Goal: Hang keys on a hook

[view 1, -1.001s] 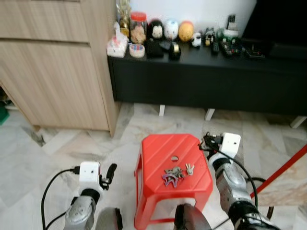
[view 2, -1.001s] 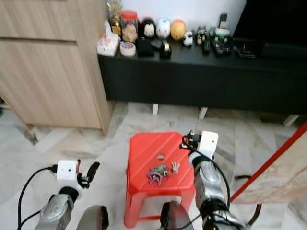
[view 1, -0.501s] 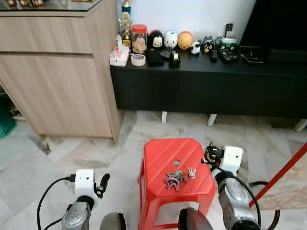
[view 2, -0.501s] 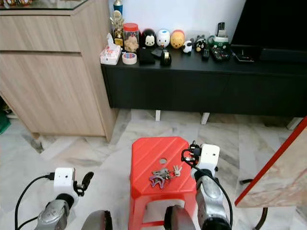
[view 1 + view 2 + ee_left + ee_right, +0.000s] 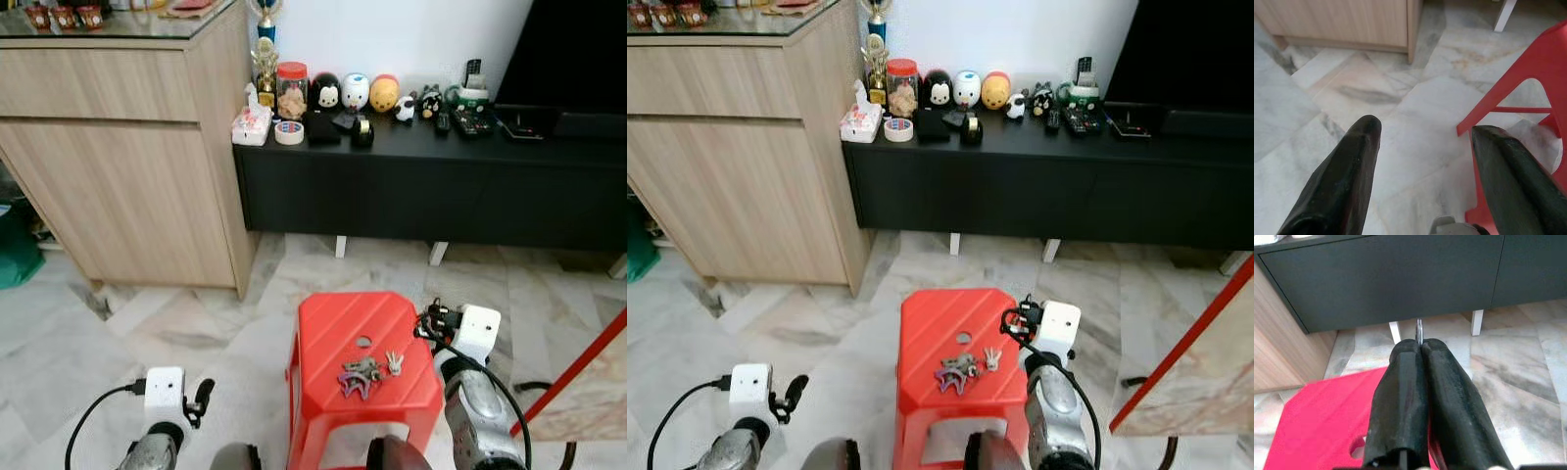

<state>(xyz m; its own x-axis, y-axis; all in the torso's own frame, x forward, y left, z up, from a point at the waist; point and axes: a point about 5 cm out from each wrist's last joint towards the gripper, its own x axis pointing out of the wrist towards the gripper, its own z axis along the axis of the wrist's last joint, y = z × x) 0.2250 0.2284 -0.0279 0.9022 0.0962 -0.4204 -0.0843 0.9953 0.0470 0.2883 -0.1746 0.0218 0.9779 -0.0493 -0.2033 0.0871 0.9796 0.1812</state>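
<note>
1. Marble floor [image 5: 176, 323] spread before me, with a wooden cabinet [image 5: 127, 147] on my left and a long black console [image 5: 431, 186] against the white wall ahead. No hook was visible to me anywhere, so I judged it lay outside what I could see.

2. Along the console top sat a row of small ornaments [image 5: 355, 91], a jar [image 5: 292, 90] and a roll of tape [image 5: 289, 132], apparently just household clutter and none of my concern.

3. Close in front of me stood a red stool [image 5: 338, 333], low enough to serve as a handy stand for small things.

4. My right arm was raised beside the stool's right edge, its gripper [image 5: 1420, 350] pointing out over the seat toward the console. The two fingers [image 5: 1400, 396] were pressed together, and a thin metal sliver showed at their tips; I could not tell what it was.

5. My left gripper [image 5: 1422, 134] hung low by the floor, left of the stool, fingers spread wide and holding nothing. I took it to be idle.

6. Keys [image 5: 364, 370] lay in a loose bunch on the seat, just on my side of its centre hole and near my right gripper, not yet picked up.
</note>
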